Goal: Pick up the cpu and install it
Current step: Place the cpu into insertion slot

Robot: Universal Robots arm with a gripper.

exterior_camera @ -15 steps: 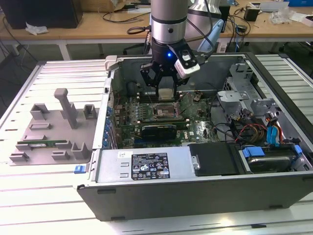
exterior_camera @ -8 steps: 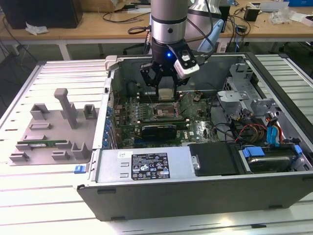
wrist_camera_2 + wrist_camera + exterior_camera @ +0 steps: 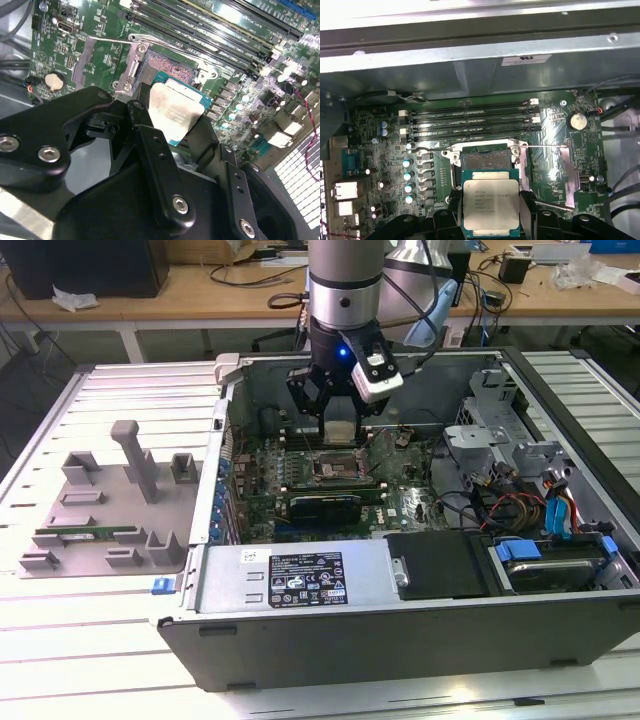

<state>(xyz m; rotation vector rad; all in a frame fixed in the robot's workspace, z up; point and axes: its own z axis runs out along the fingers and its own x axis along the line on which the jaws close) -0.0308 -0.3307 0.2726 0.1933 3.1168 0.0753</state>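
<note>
The cpu [image 3: 490,204], a flat square chip with a silver top and green rim, is held between the black fingers of my gripper [image 3: 490,215], which is shut on it. In the exterior view the gripper [image 3: 338,425] hangs inside the open computer case with the cpu [image 3: 339,431] just above the motherboard. The open socket [image 3: 486,159] with its raised metal frame lies directly beyond the chip, a short way from it. In the second wrist view the cpu [image 3: 175,111] hovers slightly tilted over the socket [image 3: 167,67] opening.
Memory slots [image 3: 470,122] run beside the socket. A coin battery [image 3: 577,120] sits on the board. The case wall [image 3: 228,450], drive bay and cables [image 3: 520,505] surround the motherboard. A grey fixture [image 3: 105,505] with a green memory stick [image 3: 85,536] lies on the exterior view's left.
</note>
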